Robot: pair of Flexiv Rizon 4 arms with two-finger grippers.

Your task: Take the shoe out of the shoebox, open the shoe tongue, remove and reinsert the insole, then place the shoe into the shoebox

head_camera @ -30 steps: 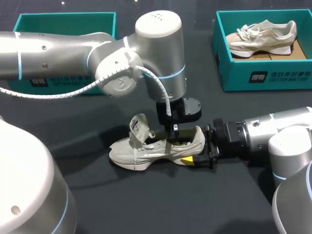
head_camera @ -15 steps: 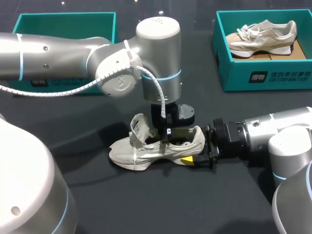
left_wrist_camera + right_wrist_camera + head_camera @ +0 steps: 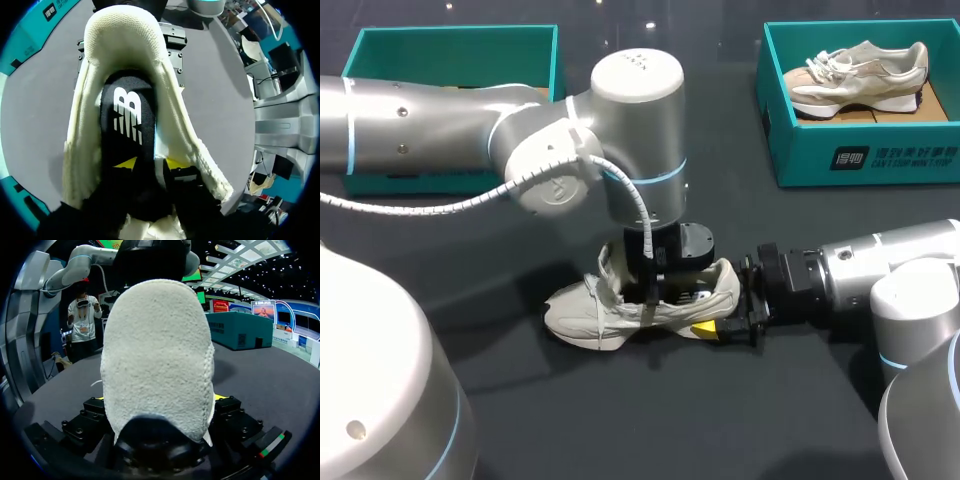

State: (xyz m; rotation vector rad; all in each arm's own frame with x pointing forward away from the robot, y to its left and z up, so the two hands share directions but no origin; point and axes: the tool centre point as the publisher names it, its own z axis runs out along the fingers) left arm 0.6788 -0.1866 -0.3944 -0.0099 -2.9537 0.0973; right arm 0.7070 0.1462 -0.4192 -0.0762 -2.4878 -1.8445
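My left pincer (image 3: 149, 163) sits in the mouth of the shoe (image 3: 125, 35), at the insole (image 3: 127, 115); gripping or not, can't tell. To steady it, my right pincer (image 3: 157, 399) clamps the heel on the table (image 3: 520, 420), outside the shoebox (image 3: 455, 45).

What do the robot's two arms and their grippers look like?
Both the left arm and the right arm are smooth silver-grey tubes with rounded joints and thin pale blue rings. A white coiled cable runs along the left arm. The left gripper and right gripper are black and blocky; a bright yellow tip of the right one shows beside the shoe.
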